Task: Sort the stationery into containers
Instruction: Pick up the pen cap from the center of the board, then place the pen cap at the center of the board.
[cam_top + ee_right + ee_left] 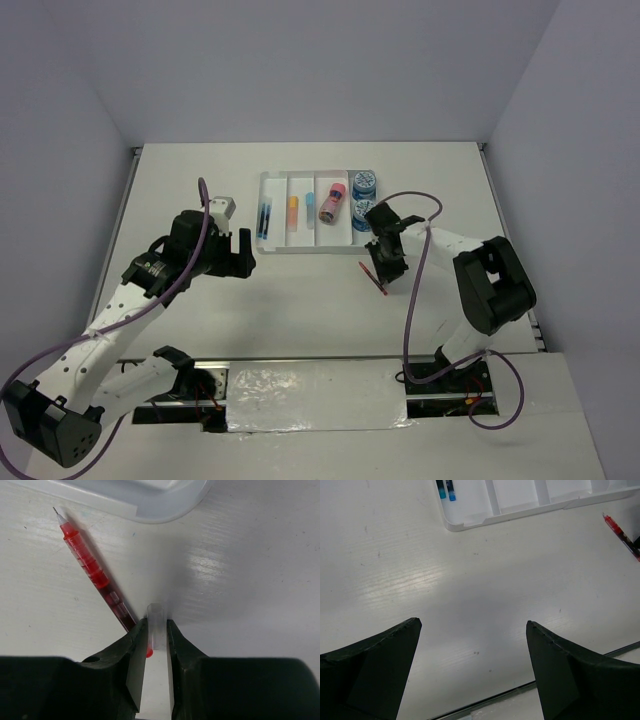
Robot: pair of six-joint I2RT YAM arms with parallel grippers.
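Stationery is nearly all in place, judged from the top view, and one piece is left out on the table. At about 9 o'clock from the table's middle the left gripper (472,623) hovers over bare surface with its fingers spread wide and nothing between them. At 12 o'clock lies the clear tray (300,247). From its 9 o'clock end across, it holds blue pens (265,220), an orange eraser (293,208), a light-blue eraser (310,206), a pink cylinder (333,201) and, at its 3 o'clock end, two blue rolls (364,183). Which divider parts which item cannot be told at this size. The red pen (92,567) lies flat on the table just outside the tray's near right corner, at about 5 o'clock from it, with its fine tip pointing back toward the tray. The right gripper (156,622) is down over the pen's rear end, its fingers drawn narrow and seemingly pinching a clear piece there, while the barrel runs off slantwise toward 11 o'clock in the wrist view. The pen should handle as very light, stiff, smooth plastic, and being round it is likely to roll or slip. A hold far toward the end may let it swivel or droop between the pads. A grip nearer mid-barrel and square across it would carry it more steadily. The tip looks delicate and is best kept from striking the tray wall. The pen probably belongs lengthwise beside the blue pens.
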